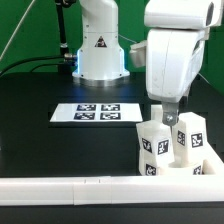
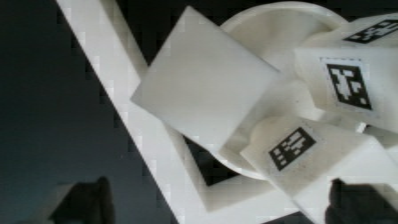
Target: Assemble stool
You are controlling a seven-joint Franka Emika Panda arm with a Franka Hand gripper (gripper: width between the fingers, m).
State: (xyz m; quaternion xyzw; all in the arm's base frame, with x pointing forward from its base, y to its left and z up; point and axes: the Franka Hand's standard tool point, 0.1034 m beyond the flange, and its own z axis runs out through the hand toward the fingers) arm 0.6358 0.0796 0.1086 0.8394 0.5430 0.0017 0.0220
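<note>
End effector down among white plastic tagged leg blocks, crowded beneath it beside the white border rail; fingers open, how far impossible to tell. Risk: nudging and toppling neighbouring blocks.

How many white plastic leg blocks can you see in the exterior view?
3: one tagged white plastic leg block nearest the camera, one under the hand, one toward the exterior view's right. The arm may hide others.

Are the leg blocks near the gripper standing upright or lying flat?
Upright: the leg blocks stand on end beside the white rail, tags facing sideways. The gripper is open, though how far is unclear.
</note>
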